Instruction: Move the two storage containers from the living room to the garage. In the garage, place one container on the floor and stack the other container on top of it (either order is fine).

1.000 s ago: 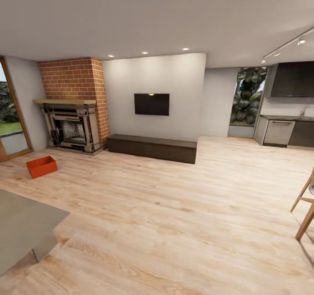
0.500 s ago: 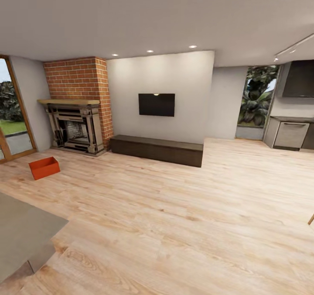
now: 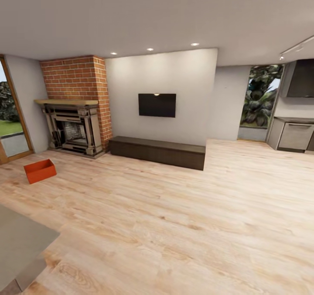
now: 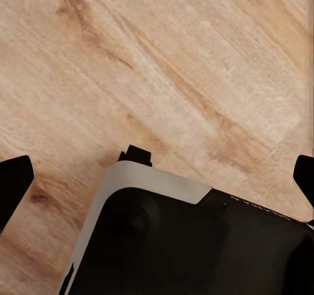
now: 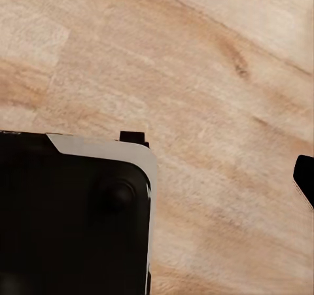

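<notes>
1. Since the one orange-red rectangular open-top storage container point(image 3: 40, 171) in sight sits low on the light wood plank floor point(image 3: 174, 216), well off to the robot's left and near the brick fireplace point(image 3: 74, 107), a straight drive forward would likely miss it; the base would probably have to turn toward it first.
2. Because the grey low table point(image 3: 22, 242) juts into the near left corner of the head view, between the robot and the bin, a tight turn could clip its edge (a wider arc looks safer).
3. Reaching floor level may demand a deep trunk bend, and a one-sided grip on a smooth wall could let the bin tilt or slip.
4. Both tools hang over bare planks above the robot's own dark base: the left tool point(image 4: 157, 177) shows dark fingertips point(image 4: 13, 184) set wide apart, holding nothing; of the right tool, a single fingertip point(image 5: 305, 177) shows, so its opening cannot be told.
5. As for looks, the container appears plain, smooth-walled, empty and upright, resting flat on the planks.
</notes>
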{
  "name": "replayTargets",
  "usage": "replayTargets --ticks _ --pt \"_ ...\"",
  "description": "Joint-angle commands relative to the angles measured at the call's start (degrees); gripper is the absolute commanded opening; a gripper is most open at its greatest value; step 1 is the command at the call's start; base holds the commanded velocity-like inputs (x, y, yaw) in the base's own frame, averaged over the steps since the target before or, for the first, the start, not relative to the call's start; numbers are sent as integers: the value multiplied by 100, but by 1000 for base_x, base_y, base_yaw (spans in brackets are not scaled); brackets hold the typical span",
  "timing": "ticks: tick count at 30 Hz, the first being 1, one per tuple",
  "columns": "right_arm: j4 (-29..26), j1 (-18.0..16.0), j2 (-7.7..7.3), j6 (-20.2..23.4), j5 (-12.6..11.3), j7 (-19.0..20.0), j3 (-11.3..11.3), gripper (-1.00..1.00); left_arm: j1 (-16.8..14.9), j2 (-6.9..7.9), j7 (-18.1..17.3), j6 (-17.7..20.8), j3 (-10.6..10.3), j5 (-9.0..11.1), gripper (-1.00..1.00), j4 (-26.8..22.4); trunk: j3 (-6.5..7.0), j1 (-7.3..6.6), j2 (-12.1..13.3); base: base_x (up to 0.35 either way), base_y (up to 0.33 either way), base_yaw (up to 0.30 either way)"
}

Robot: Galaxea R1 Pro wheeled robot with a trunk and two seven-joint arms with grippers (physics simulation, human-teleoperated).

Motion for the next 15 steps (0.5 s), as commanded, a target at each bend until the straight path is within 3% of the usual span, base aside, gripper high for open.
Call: replayTargets --ticks 1,15 --pt "16 -7 3 -28 -43 -2 49 100 -6 0 -13 -17 44 5 100 7 -9 5 -7 326 0 0" --pt "16 -7 3 -35 -43 -2 40 100 -6 0 -13 -17 44 5 100 4 -9 5 -7 326 0 0"
